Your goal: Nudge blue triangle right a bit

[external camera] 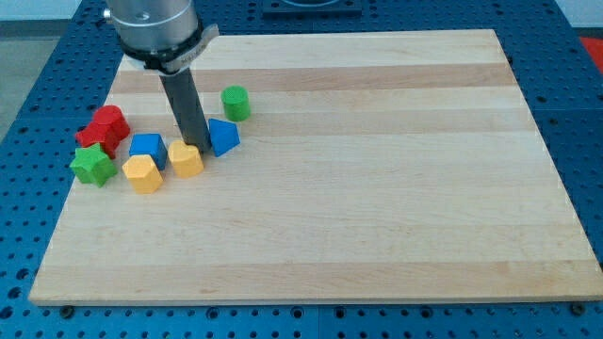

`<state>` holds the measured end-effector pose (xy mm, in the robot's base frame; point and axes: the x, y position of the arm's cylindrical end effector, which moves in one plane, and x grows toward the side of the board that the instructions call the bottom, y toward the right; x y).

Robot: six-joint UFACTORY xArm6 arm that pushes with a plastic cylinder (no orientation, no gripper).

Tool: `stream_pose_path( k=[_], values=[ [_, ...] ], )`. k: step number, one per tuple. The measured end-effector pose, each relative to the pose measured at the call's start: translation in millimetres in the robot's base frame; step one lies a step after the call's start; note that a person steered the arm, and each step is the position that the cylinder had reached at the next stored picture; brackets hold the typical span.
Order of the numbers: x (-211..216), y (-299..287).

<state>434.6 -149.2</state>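
The blue triangle [223,137] lies on the wooden board [377,188] at the upper left. My tip [201,151] is at the triangle's left edge, touching or almost touching it. The rod stands between the triangle and a yellow block [186,160], which lies just left of and below the tip. The rod hides part of the triangle's left side.
A green cylinder [236,102] stands just above the triangle. A blue block [147,149], a second yellow block [143,174], a green star [91,165] and two red blocks [105,128] cluster at the left edge.
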Motion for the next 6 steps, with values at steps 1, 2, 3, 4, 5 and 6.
stream_pose_path(
  k=[1,2,3,4,5,6],
  values=[
    [22.8,0.0],
    [19.9,0.0],
    [-4.9,0.0],
    [-25.3,0.0],
    [-27.5,-0.4],
    [-28.0,-11.6]
  ],
)
